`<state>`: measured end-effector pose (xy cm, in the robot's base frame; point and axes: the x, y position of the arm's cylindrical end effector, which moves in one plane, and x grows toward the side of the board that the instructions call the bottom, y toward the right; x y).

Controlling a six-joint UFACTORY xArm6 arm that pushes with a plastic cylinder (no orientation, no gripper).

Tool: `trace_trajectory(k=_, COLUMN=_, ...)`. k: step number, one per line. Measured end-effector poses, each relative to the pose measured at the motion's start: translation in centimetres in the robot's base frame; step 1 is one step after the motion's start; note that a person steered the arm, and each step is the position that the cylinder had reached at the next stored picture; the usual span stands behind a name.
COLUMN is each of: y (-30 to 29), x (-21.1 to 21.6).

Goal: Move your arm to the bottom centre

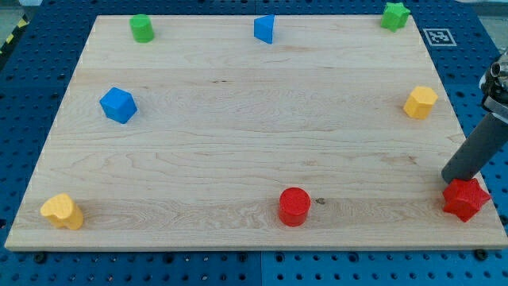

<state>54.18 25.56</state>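
Observation:
My tip [449,179] is at the view's bottom right, at the end of the dark rod, touching or just above the top left of the red star block [466,199]. The red cylinder [294,206] stands at the bottom centre, well to the left of my tip. The yellow hexagon block [420,102] is above my tip near the right edge.
On the wooden board [238,143]: a green cylinder [142,28] top left, a blue wedge block [264,28] top centre, a green star block [394,15] top right, a blue block [118,105] at left, a yellow block [62,211] bottom left. A marker tag [438,36] lies off the board.

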Motion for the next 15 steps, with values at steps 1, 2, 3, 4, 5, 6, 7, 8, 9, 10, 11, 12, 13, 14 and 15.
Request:
trace_trajectory(k=1, y=0.0, x=0.0)
trace_trajectory(k=2, y=-3.0, x=0.5)
trace_trajectory(k=3, y=-7.2, x=0.5)
trace_trajectory(k=4, y=-7.5, x=0.5)
trace_trajectory(k=5, y=-11.7, x=1.3)
trace_trajectory(k=6, y=-12.3, x=3.0)
trace_trajectory(k=7, y=-12.3, x=6.8)
trace_trajectory(k=8, y=-12.9, x=7.6)
trace_trajectory(k=9, y=-14.4, x=7.7)
trace_trajectory(k=10, y=-15.4, x=7.6)
trace_trajectory(k=11, y=-15.4, x=7.6)
trace_trajectory(k=12, y=-16.1, x=7.7)
trace_trajectory(k=13, y=-16.1, x=7.7)
trace_trajectory(k=14, y=-19.3, x=7.7)
trace_trajectory(k=15, y=-22.2, x=7.5)
